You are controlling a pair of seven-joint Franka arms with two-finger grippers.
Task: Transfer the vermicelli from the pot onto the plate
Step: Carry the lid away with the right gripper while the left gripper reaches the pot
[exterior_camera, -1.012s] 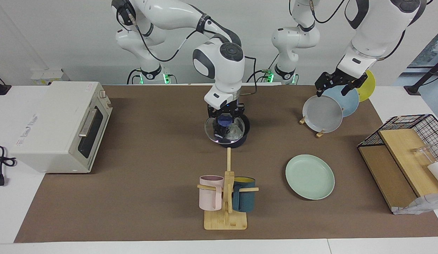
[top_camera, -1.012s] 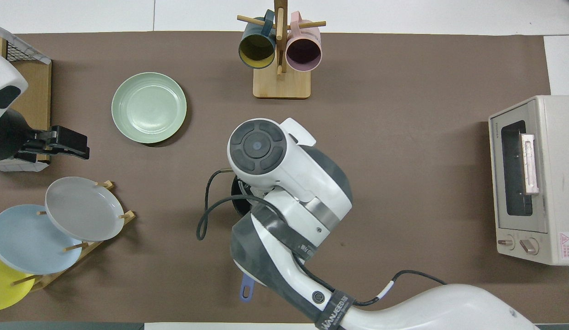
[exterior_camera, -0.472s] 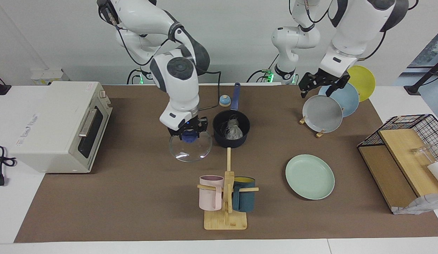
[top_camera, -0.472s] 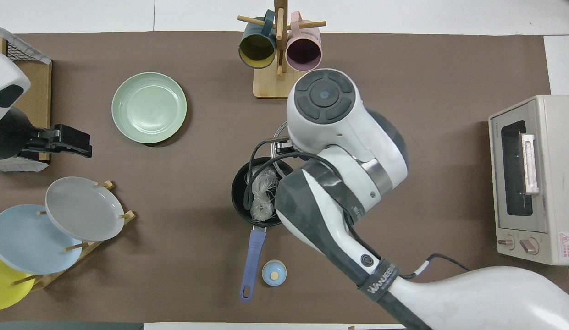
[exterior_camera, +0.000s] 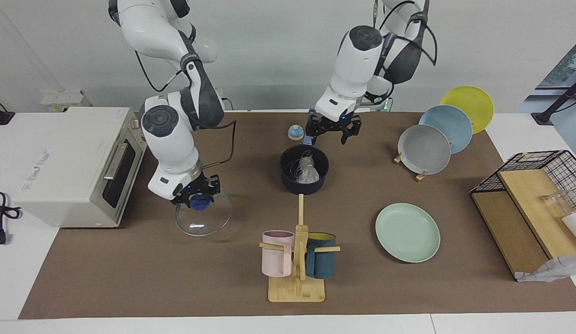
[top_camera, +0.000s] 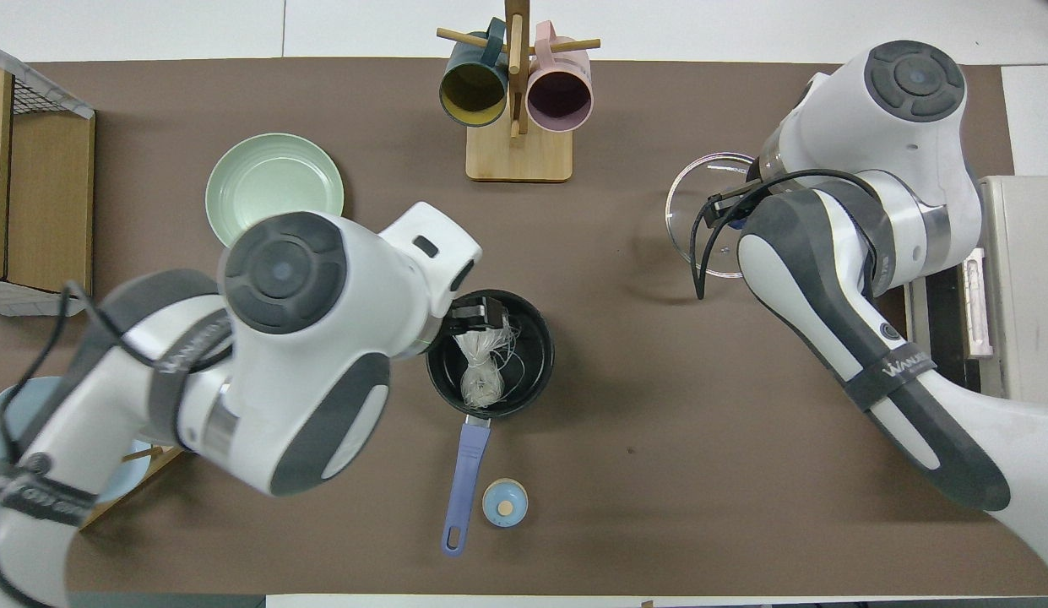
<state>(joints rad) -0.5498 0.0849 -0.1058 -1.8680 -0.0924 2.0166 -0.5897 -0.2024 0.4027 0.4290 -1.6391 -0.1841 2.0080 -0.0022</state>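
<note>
A small round dark navy saucepan, the pot (exterior_camera: 304, 174), stands uncovered near the middle of the brown table mat, its long blue handle (top_camera: 464, 485) pointing toward the robots. Inside lies the vermicelli (exterior_camera: 307, 170), 1 translucent whitish tangle of thin noodles, resting on the black bottom.

The left gripper (exterior_camera: 333, 129) hangs over the pot's rim on the side away from the robots, fingers spread and empty, above the noodles and not touching them. The right gripper (exterior_camera: 196, 196) is pinched on the blue knob of a round glass lid (exterior_camera: 204, 217), which is low over or on the mat toward the right arm's end, near a cream toaster oven (exterior_camera: 79, 162); whether the lid has touched down cannot be told.

The round pale mint-green plate (exterior_camera: 407, 232) sits empty, farther from the robots than the pot and toward the left arm's end of the table.

The step in hand appears to be the left gripper's reach into the pot. To do it well, it should likely centre over the tangle, drop straight down with fingers wide, close low so the strands bunch between the pads, then lift slowly. Loose strands may trail over the rim or slip free. A wooden mug stand (exterior_camera: 297, 260) farther from the robots than the pot should be avoided during the carry.
</note>
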